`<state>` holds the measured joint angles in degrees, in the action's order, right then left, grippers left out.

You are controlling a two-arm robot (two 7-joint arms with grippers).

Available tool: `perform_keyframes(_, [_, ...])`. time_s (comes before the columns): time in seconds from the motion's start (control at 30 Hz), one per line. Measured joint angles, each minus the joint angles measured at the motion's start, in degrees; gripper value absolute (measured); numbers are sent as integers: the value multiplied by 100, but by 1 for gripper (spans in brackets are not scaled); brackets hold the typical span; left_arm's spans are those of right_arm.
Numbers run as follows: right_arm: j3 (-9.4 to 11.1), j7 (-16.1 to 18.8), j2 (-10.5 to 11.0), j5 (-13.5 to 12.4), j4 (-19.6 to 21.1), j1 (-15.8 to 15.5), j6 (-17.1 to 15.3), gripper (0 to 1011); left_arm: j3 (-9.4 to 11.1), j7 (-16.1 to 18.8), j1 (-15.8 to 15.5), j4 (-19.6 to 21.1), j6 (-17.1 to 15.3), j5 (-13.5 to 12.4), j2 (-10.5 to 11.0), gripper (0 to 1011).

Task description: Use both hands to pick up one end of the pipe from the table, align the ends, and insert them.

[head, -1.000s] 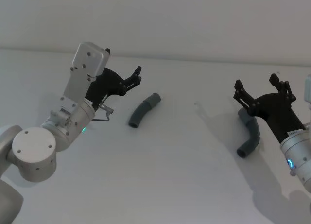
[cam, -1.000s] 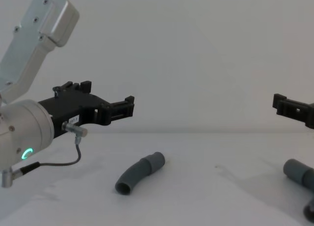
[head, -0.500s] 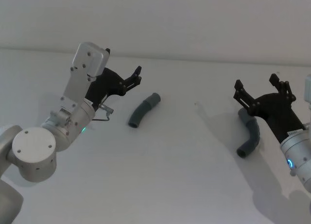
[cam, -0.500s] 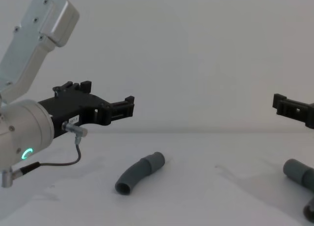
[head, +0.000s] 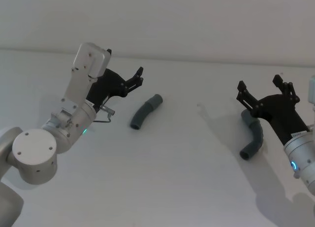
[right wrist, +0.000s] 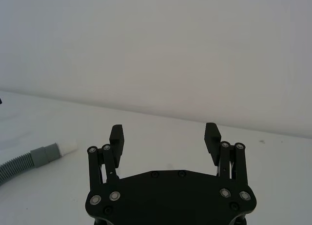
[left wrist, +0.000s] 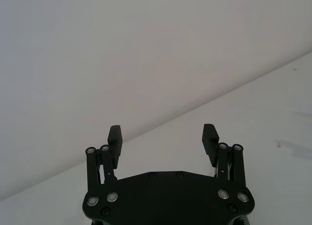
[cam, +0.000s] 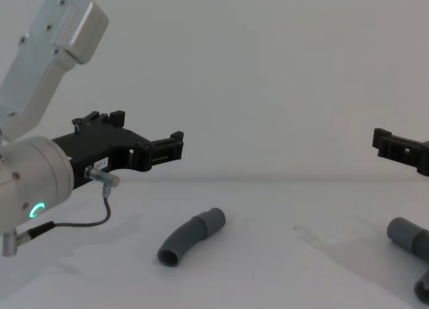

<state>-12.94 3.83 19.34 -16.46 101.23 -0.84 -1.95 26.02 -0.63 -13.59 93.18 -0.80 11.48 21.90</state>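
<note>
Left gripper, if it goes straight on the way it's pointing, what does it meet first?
The way looks free: the open left gripper points over the table toward the back wall. The nearer pipe piece lies beside and below that line, probably missed, though depth is unclear.

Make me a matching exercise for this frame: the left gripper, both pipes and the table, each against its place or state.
Things:
1 left gripper
2 left pipe
3 right pipe
4 table

Places or states:
a white, bears both pipes
b partly hidden under the open right gripper
c open, raised, holding nothing
d lies in full view between the grippers

Pairs: 1-c, 2-d, 3-b, 4-a
</note>
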Motion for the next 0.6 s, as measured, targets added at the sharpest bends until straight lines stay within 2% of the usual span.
perform_keyframes(0.6, [0,0,0,0,0,0,0,1004,0,0,0,0,0,0,0,1001])
